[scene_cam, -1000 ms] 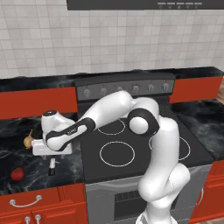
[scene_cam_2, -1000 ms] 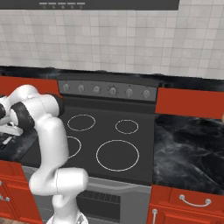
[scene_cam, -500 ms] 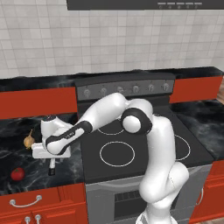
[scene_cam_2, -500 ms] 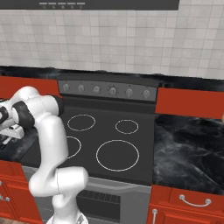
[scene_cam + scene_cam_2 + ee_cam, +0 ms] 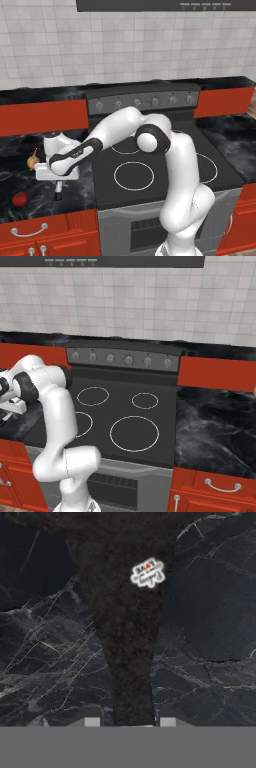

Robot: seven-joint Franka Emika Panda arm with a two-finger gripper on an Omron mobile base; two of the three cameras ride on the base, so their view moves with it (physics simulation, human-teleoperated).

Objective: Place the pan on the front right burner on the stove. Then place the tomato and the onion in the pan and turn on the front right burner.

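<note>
On the black marble counter left of the stove (image 5: 107, 187), my gripper (image 5: 58, 182) points down. In the hand view the pan (image 5: 132, 677) shows as a dark handle running up between my fingertips (image 5: 91, 722), which stand just clear of both its sides; a silver-white patch lies further along it. The gripper (image 5: 129, 722) is still open around that handle. The pan's bowl is hidden under my hand. The tan onion (image 5: 33, 161) lies just left of the hand. The red tomato (image 5: 20, 199) sits near the counter's front edge. The front right burner (image 5: 134, 433) is bare.
Three other white rings mark the black glass, the front left one (image 5: 133, 176) closest to my arm. Round knobs (image 5: 128, 360) line the grey back panel. Red drawers (image 5: 30, 232) run below the counter. More marble counter (image 5: 215, 431) lies right of the stove.
The jaws are now around the pan's handle but not yet closed on it. The hand has sunk slightly toward the counter. Onion and tomato have not moved.
</note>
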